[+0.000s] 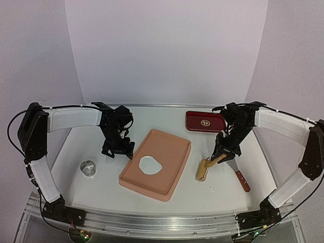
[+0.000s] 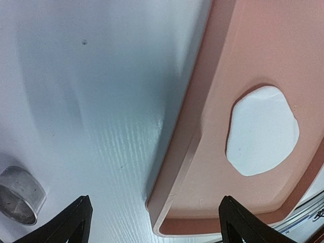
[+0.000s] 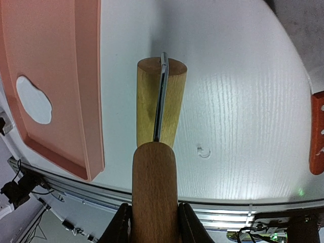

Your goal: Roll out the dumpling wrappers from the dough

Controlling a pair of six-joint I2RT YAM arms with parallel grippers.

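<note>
Dough: plain white, no pattern, lying on a tray of one flat salmon-pink; table: white, with a faint wood-grain texture in the wrist views. Rolling pin: wood in two tones, a warm reddish-brown handle and a paler honey-yellow roller with fine grain; metal ring: dull silver; small tray at the far side: deep red with a small pale gold mark at its centre; knife: grey blade, red-brown handle. Left arm and right arm — white shells, black joints.
</note>
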